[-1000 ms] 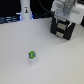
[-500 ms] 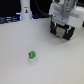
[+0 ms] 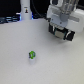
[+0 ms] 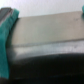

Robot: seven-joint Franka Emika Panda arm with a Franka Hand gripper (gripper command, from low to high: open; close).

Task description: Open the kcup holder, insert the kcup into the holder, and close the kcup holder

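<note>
One green pod, one black box

One tiny bright green kcup point(image 3: 32, 54) sits alone on the white table point(image 3: 20, 45). One black boxy kcup holder point(image 3: 64, 31) sits under the arm. I cannot tell whether the fingers point(image 3: 63, 34) are open.

Both views are low-resolution and soft. The exterior view is bright and even, the pale desk point(image 3: 20, 60) nearly washed out, with only a faint shadow under the kcup point(image 3: 32, 54). The wrist view is dim, smeared and out of focus.
</note>
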